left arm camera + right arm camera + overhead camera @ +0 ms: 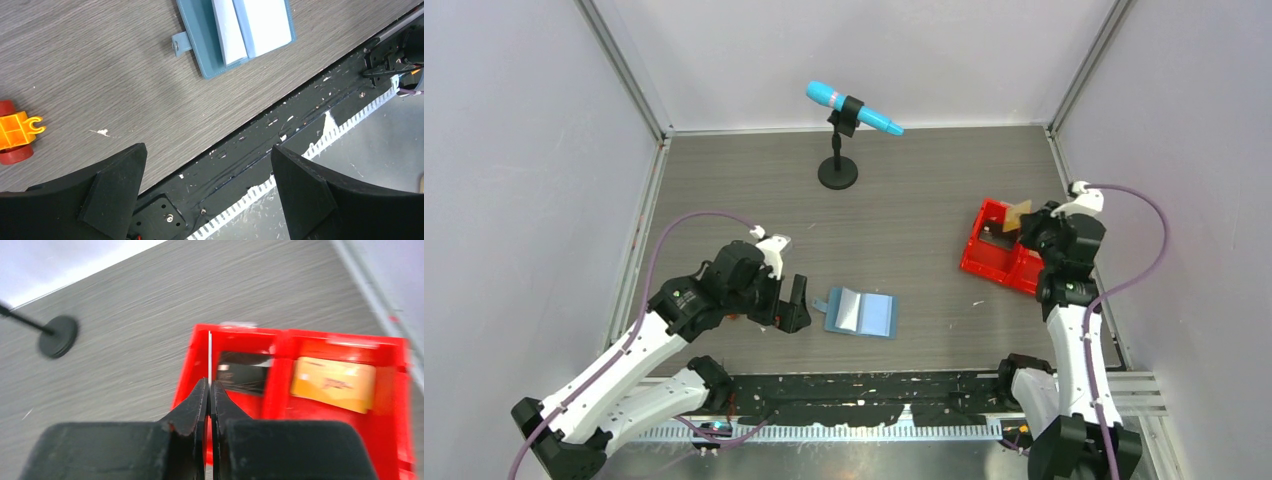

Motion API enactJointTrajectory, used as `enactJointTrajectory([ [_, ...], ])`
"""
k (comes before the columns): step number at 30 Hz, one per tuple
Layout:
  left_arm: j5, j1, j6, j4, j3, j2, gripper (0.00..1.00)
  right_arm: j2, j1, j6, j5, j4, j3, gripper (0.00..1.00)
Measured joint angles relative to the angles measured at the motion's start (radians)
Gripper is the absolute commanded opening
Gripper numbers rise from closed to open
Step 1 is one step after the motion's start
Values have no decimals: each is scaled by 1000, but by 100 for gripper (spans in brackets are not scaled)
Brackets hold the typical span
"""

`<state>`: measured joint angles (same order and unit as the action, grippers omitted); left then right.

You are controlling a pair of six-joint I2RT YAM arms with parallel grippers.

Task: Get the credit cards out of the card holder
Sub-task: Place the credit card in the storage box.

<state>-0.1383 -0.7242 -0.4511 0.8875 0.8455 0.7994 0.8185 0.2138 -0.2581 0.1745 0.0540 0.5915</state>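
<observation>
Far left of the card holder (861, 313): small orange block (17, 131), caught in the left wrist view only. Just left of the card holder: left gripper (792, 305), jaws spread wide, holding nothing. Centre: the card holder itself, lying open and flat, pale inner pockets up, no card visibly protruding. Behind it, well apart: microphone (854, 110) on a stand. Well to the right of the card holder: red bin (977, 262), with an orange-gold credit card (332, 382) lying flat in one compartment. Above the bin: right gripper (210, 385), jaws pressed almost together, pinching a second card (209, 347) seen edge-on. Likely hazards: held card striking the bin's rim on release and tipping outside, owing to its upright pose close to that wall; further cards overlooked inside the pockets, owing to their flat, closed look; card holder sliding under a one-sided pull, with nothing pinning it.
</observation>
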Motion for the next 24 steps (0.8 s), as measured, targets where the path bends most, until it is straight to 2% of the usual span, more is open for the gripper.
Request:
enactJointTrajectory([
  [8,3,0,25,26,9,19,99,17,168,39,-103,30,2,5],
  [24,15,0,-12,23,9,23,99,172,322,57,-15,-16,18,6],
])
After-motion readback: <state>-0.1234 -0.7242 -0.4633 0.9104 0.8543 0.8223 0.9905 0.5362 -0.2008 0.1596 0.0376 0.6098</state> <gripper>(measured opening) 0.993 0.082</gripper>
